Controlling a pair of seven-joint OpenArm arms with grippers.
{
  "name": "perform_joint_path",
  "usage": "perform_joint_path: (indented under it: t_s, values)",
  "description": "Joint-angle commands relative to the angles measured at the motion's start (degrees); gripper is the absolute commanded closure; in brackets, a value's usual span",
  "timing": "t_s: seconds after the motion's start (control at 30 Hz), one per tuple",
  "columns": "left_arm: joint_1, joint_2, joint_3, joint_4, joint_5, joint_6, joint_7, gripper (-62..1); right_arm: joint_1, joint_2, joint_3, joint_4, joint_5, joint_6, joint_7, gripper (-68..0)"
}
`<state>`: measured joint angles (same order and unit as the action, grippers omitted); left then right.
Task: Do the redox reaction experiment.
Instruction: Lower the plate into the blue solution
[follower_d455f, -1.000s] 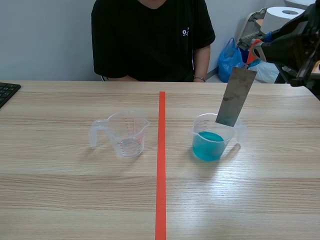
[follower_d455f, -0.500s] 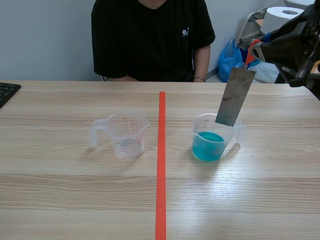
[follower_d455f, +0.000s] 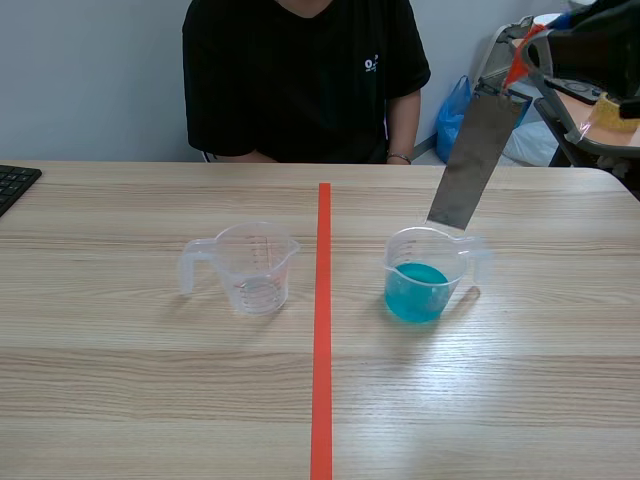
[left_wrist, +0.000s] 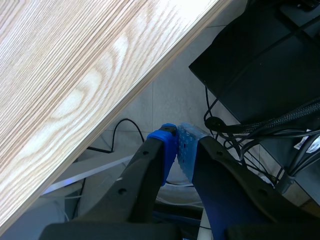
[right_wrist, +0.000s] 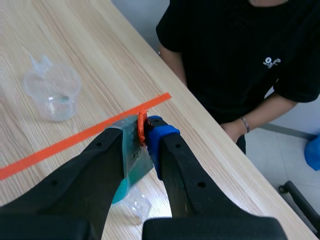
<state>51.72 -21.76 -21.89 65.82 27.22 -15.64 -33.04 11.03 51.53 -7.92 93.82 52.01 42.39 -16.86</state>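
A grey metal strip (follower_d455f: 472, 165) with an orange-red top end hangs tilted from my right gripper (follower_d455f: 522, 62), which is shut on it high at the far right. The strip's lower end sits just above the rim of a clear cup of blue liquid (follower_d455f: 420, 282), right of the tape line. In the right wrist view the strip (right_wrist: 132, 150) is pinched between the fingers of the right gripper (right_wrist: 145, 131), with the blue cup (right_wrist: 125, 192) below. A clear measuring cup (follower_d455f: 250, 266) with some colourless liquid stands left of the line. My left gripper (left_wrist: 177, 150) is shut on nothing, off the table's edge.
A person in a black shirt (follower_d455f: 300, 80) sits across the table. A red tape line (follower_d455f: 322, 320) runs down the middle. A keyboard corner (follower_d455f: 12, 185) lies at the far left. Under the left gripper are floor, cables and a black box (left_wrist: 260, 75).
My right gripper has risen, lifting the strip so its lower end has come up out of the blue cup to rim height.
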Motion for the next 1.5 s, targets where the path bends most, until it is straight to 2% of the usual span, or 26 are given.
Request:
perform_joint_path:
  t_s: [0.0,0.2,0.3,0.93,1.27,1.47]
  values:
    - [0.2,-0.2,-0.4,0.2,-0.1,0.1,-0.5,-2.7,0.7,2.0,1.2,1.6,2.5,0.3,0.4,-0.7]
    - [0.2,-0.2,-0.4,0.2,-0.1,0.1,-0.5,-2.7,0.9,3.4,2.4,3.5,8.1,0.3,-1.7,-0.7]
    - [0.2,-0.2,-0.4,0.2,-0.1,0.1,-0.5,-2.7,0.9,3.4,2.7,3.6,9.1,0.3,-2.5,-0.7]
    - [0.2,-0.2,-0.4,0.2,-0.1,0.1,-0.5,-2.7,0.9,2.8,2.5,3.5,9.1,0.3,-2.8,-0.7]
    - [0.2,-0.2,-0.4,0.2,-0.1,0.1,-0.5,-2.7,0.2,-0.3,2.0,3.5,8.6,0.3,-5.8,-0.7]
    - [0.2,-0.2,-0.4,0.2,-0.1,0.1,-0.5,-2.7,0.2,-2.2,-0.1,3.4,6.3,0.3,-6.2,-0.7]
